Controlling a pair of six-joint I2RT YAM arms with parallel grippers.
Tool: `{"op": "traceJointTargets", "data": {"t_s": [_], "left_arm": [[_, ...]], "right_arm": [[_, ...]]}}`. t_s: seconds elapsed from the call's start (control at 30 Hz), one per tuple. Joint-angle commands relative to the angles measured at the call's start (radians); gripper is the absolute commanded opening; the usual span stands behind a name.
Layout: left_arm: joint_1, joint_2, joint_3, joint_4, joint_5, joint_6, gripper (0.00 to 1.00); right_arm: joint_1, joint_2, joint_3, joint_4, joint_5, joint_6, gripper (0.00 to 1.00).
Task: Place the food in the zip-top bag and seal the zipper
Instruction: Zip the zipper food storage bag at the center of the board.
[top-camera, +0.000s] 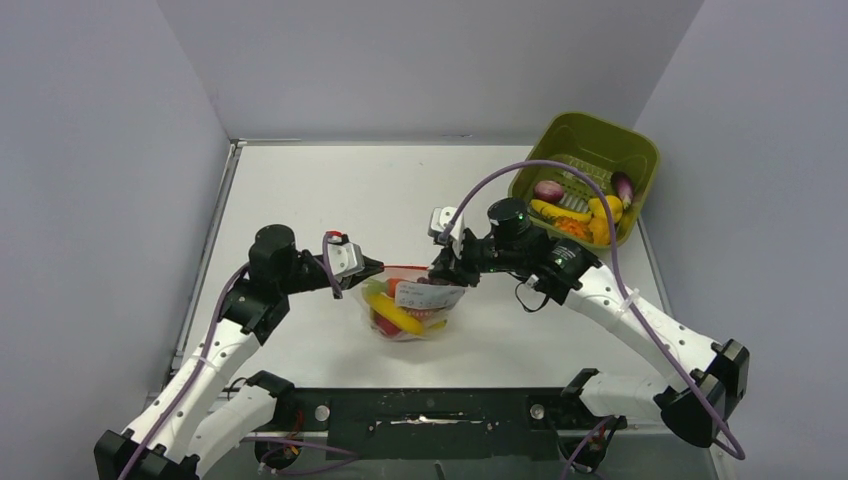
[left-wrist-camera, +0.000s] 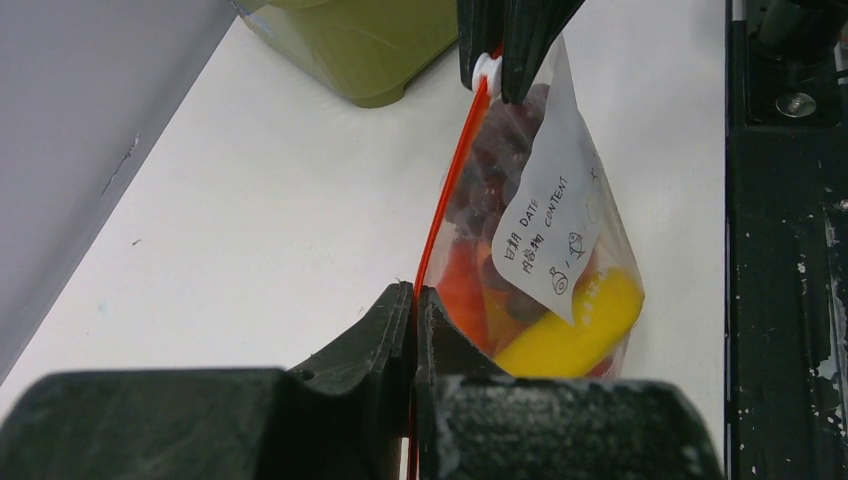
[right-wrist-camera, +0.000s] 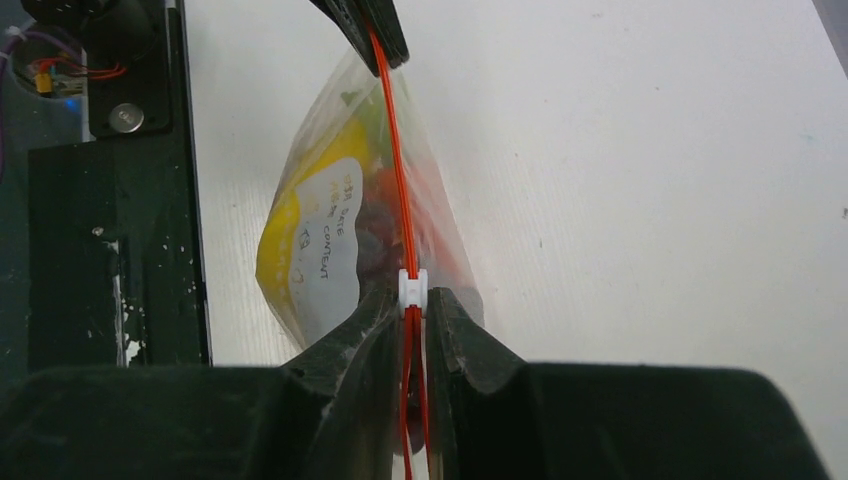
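Two grippers, one strip. My left gripper (left-wrist-camera: 413, 295) is pinched tight on one end of the zipper (left-wrist-camera: 452, 185), jaws closed, with the orange-red line running straight out ahead of them. My right gripper (right-wrist-camera: 413, 300) is clamped on the other end, fingers nearly together around the strip, and the white slider (right-wrist-camera: 412, 288) sits right at their tips. The zipper is stretched taut between my two grippers, and the zip-top bag (top-camera: 440, 305) hangs beneath them. Below my fingertips, inside the bag, a yellow banana (left-wrist-camera: 590, 320), red and orange pieces and something dark purple press against the clear plastic behind a white handwritten label (left-wrist-camera: 550, 215). Well beyond my right gripper, the olive-green bin (top-camera: 590, 122) holds more toy food.
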Motion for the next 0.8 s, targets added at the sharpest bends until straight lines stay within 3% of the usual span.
{"op": "traceJointTargets", "data": {"t_s": [0.0,0.4,0.77], "left_arm": [[0.011,-0.032,0.04,-0.007,-0.077,0.012,0.0],[0.013,-0.049,0.038,-0.004,-0.127,-0.004,0.0],[0.032,-0.055,0.044,-0.057,-0.219,-0.003,0.0]], "right_arm": [[-0.041,-0.112,-0.01,-0.035,0.117,-0.003,0.0],[-0.095,-0.208,-0.04,-0.105,0.283,-0.005,0.0],[-0.265,-0.289,-0.087,-0.072,0.34,0.094,0.0]]}}
